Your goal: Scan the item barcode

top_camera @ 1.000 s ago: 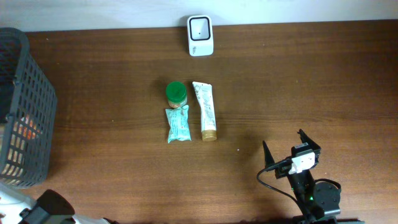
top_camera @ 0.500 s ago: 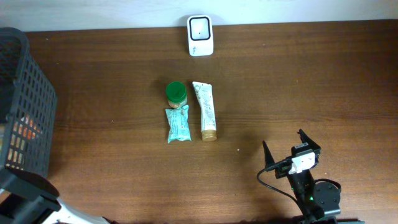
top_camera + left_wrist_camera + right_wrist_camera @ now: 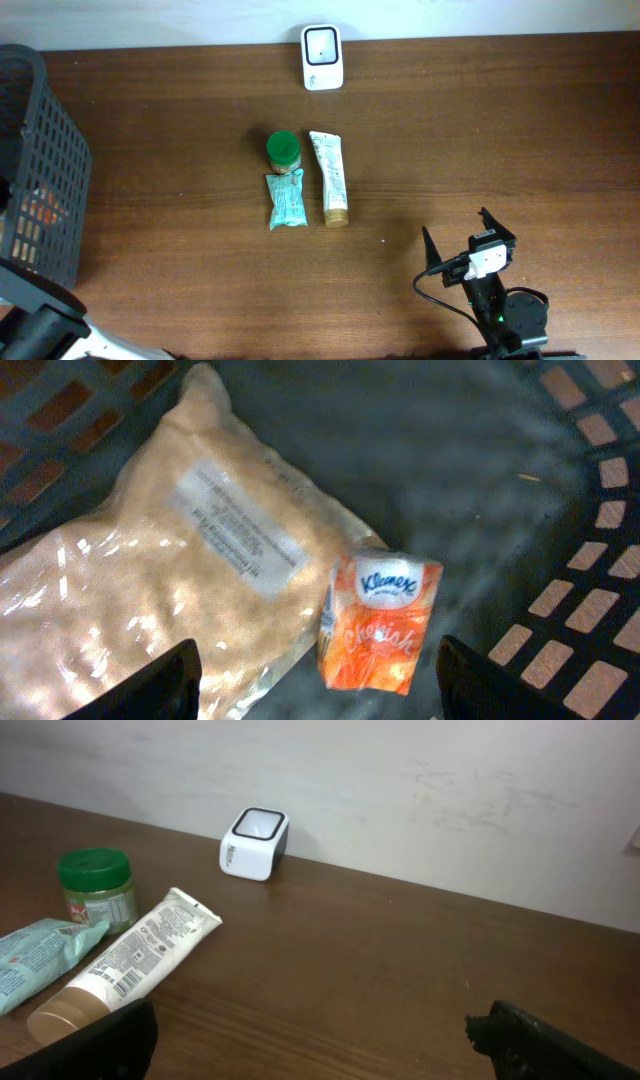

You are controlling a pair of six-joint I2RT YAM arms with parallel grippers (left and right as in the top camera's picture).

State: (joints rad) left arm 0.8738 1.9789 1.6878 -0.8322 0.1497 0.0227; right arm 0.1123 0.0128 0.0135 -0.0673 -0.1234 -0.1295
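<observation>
Left claw (image 3: 318, 647) spread, empty, over the orange Kleenex tissue pack (image 3: 378, 622): likely light, crushable; pinch its narrow sides

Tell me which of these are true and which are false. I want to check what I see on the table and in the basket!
1. The tube lies right next to the jar with the green lid. True.
2. An orange tissue pack lies in the basket against a clear bag. True.
3. The white scanner sits inside the basket. False: it stands on the table, at the far edge.
4. The right gripper is holding the tube. False: it is open and empty, well away from the tube.
5. The left gripper is open over the tissue pack. True.
</observation>
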